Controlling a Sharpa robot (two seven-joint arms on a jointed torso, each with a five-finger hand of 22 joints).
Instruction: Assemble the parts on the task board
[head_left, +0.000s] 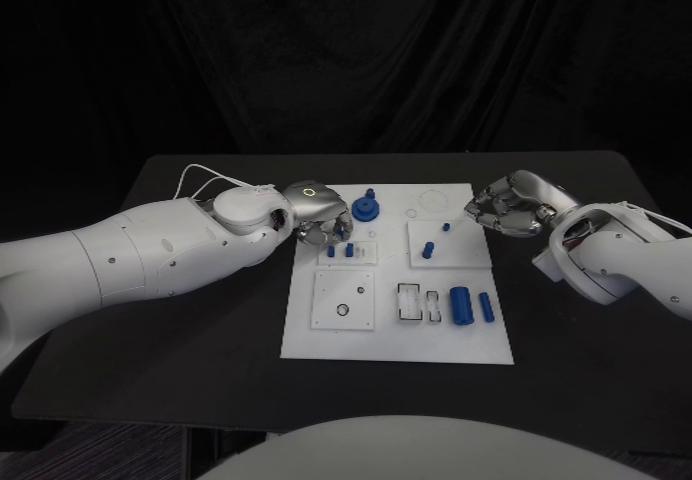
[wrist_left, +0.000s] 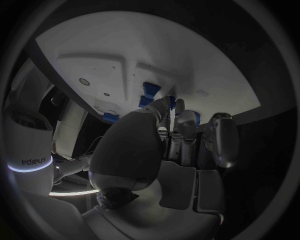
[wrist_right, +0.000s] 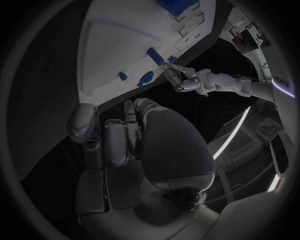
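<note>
Over the board's far-left corner: the left hand (head_left: 320, 222) is seen poised beside the blue knob part (head_left: 366, 208), fingers curled down toward the small blue pegs (head_left: 340, 251).
Step in hand: a small blue part is judged to be already gripped at the upper-left fixture; it is seen held in the left fingers.
Left hand: fingers are drawn partly together above the board; a small blue part is pinched between them.
Right hand: the right hand (head_left: 512, 205) is held just off the board's far-right edge, fingers curled in, with no part seen in it.
Task board: the task board (head_left: 397, 345) is laid flat in the middle of the black desk (head_left: 144, 330).
Loose parts: a large blue cylinder (head_left: 462, 305) and a smaller blue bar (head_left: 488, 306) are lying near the right edge; a blue peg (head_left: 431, 246) is standing in the upper-right plate.
Next move: a careful placing of the held small part, then opening of the left fingers, is called for, with the neighbouring pegs left undisturbed.
</note>
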